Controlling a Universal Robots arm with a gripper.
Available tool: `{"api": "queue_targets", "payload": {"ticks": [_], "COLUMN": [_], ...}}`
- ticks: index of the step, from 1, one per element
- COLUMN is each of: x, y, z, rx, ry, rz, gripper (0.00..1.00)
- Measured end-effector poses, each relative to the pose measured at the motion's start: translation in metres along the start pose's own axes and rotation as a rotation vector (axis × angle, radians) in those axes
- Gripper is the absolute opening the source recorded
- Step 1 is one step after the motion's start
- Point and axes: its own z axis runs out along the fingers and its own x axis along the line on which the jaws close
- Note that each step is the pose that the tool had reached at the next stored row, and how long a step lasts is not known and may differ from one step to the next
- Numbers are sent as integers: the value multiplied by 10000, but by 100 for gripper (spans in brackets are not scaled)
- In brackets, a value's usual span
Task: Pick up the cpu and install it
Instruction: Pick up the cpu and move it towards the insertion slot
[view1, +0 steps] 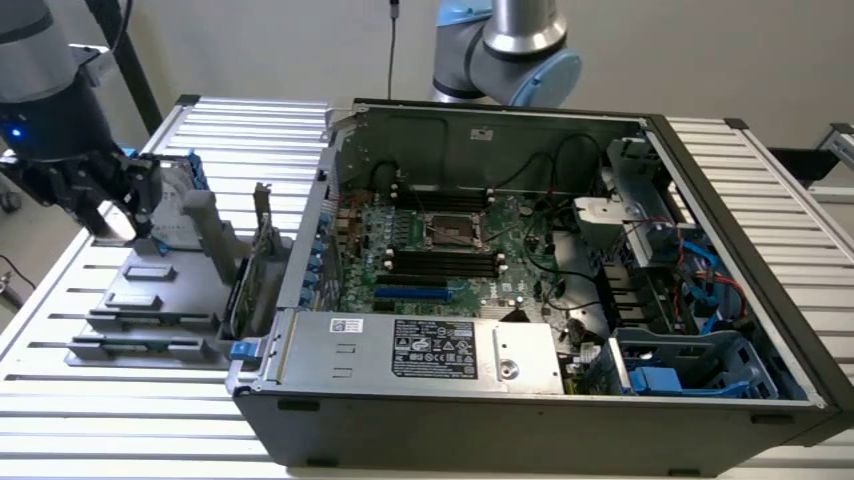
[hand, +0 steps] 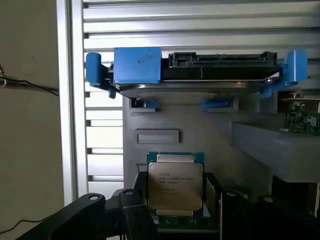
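Observation:
The cpu (hand: 175, 184) is a small square chip with a silvery top and a green edge. It sits between my gripper's (hand: 176, 212) two black fingers (hand: 134, 212), which press on its two sides, so the gripper is shut on it. In the exterior view my gripper (view1: 120, 222) hangs just above the grey parts holder (view1: 147, 290) at the exterior view's left. The black-framed socket (view1: 454, 232) lies on the green board inside the open computer case (view1: 534, 400), well off toward the exterior view's right of my gripper.
A silver hard drive with blue rails (hand: 195, 75) stands on the grey holder just beyond the cpu. An upright card (view1: 260, 260) stands between the holder and the case wall. A power supply (view1: 414, 350) fills the case's near side. Slatted table (view1: 134, 400) all around.

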Motion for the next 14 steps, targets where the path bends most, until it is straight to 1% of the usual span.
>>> {"api": "queue_targets", "payload": {"ticks": [5, 9, 12, 14], "x": [-119, -231, -345, -434], "y": [7, 13, 19, 22], "z": [-234, -420, -559, -648], "rx": [-6, -24, -39, -40], "ry": [9, 14, 27, 47], "rz": [-50, -91, -107, -107], "gripper": [55, 55, 55, 55]}}
